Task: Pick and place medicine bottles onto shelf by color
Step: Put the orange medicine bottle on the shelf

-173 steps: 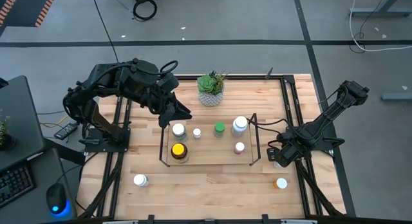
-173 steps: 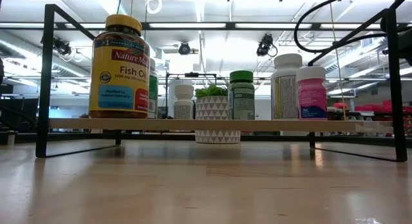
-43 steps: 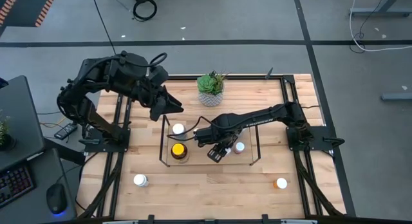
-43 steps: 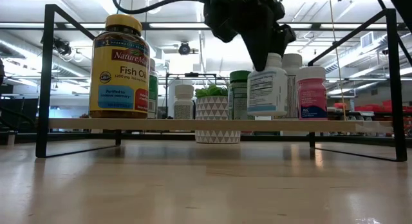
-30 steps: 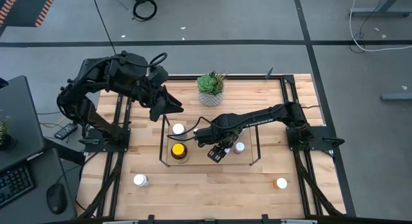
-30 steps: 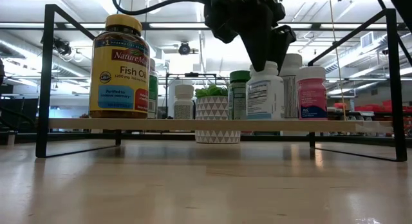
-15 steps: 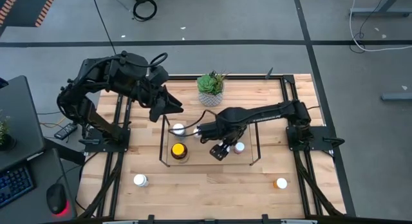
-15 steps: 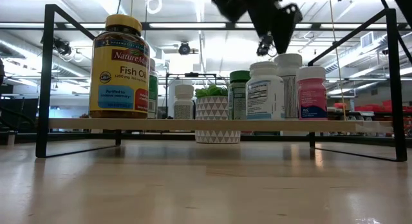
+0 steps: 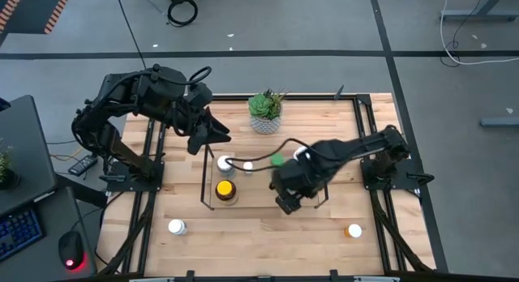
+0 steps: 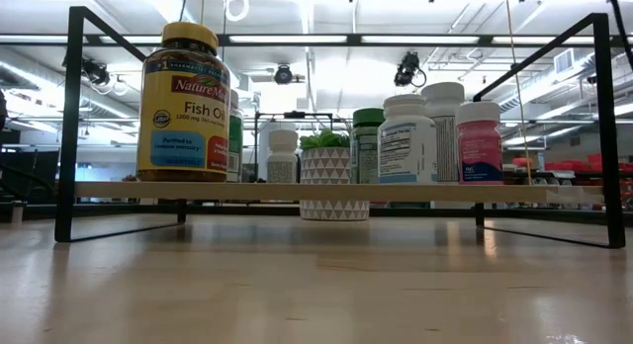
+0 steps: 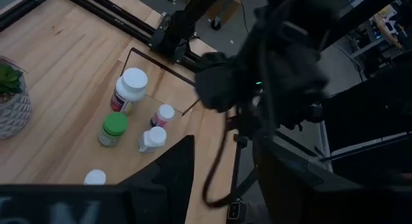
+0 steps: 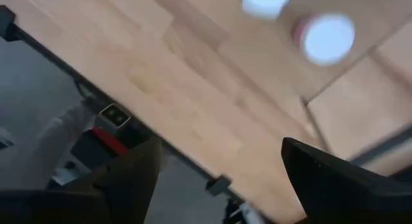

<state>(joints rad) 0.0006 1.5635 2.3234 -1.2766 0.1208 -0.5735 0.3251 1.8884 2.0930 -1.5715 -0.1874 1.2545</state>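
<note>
The shelf (image 9: pixel 253 194) holds an amber yellow-capped bottle (image 10: pixel 185 105), a small white one (image 10: pixel 283 154), a green-capped one (image 10: pixel 371 146), three white ones (image 10: pixel 406 138) (image 10: pixel 442 127) and a pink one (image 10: pixel 479 141), all upright on its wooden floor (image 10: pixel 297 191). My right gripper (image 9: pixel 286 205) hangs open above the shelf's near right part, with nothing between its fingers (image 12: pixel 132 176). It hides the bottles under it in the high view. My left gripper (image 9: pixel 209 138) waits open, raised beyond the shelf's far left corner.
A white bottle (image 9: pixel 176 227) and a white-capped orange bottle (image 9: pixel 354 231) stand on the table near its front edge, left and right. A potted plant (image 9: pixel 266 112) stands behind the shelf. Black frame rails (image 9: pixel 369 136) run along the table's sides.
My right gripper has let go of the white bottle, which now stands on the shelf between the green-capped and pink bottles. The gripper has risen out of the low view and drawn toward the table's near right, rolling its wrist.
</note>
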